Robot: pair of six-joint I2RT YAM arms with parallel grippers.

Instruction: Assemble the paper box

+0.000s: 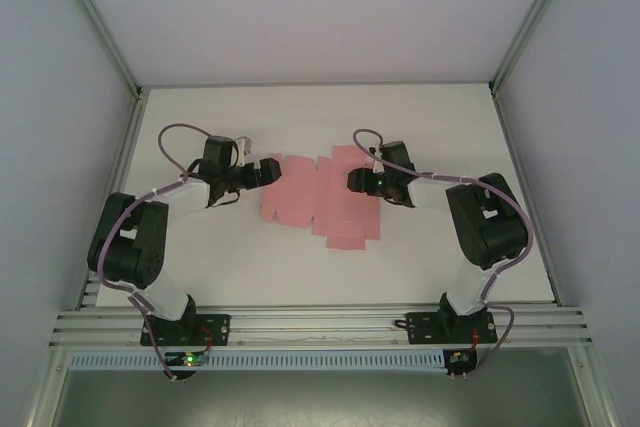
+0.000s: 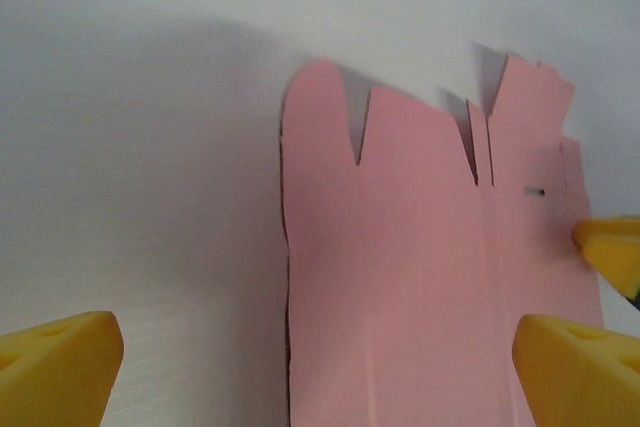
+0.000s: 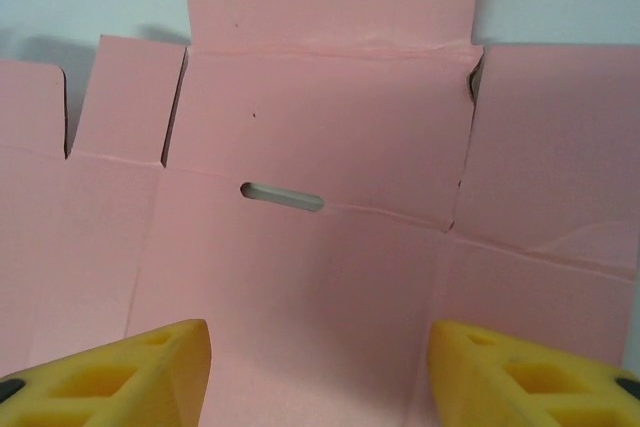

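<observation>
The paper box (image 1: 322, 199) is not yet folded. It is a plain pink die-cut sheet lying flat on the white table (image 1: 250, 267), about midway between the two arms.

From above, the left gripper (image 1: 268, 172) sits at the sheet's 9 o'clock edge. The right gripper (image 1: 353, 179) sits toward the sheet's 2 o'clock side, over the card. The two point at each other across the sheet.

In the left wrist view, the left gripper (image 2: 320, 372) has its yellow pads (image 2: 60, 367) spread wide. The long edge of the paper box (image 2: 420, 277) runs up between them toward 12 o'clock. The notched flaps are at the far end. Bare table lies at 9 o'clock of that edge, and card runs from it toward 3 o'clock.

In the right wrist view, the right gripper (image 3: 320, 377) also has its pads (image 3: 140, 377) well apart. The paper box (image 3: 330, 127) spreads beneath and ahead of them. A narrow slot (image 3: 282, 197) is cut on a crease at about 11 o'clock of the gap. Flaps rise toward 12 o'clock, and side panels lie at 9 and 3 o'clock.

Whether any pad touches the card cannot be told.
</observation>
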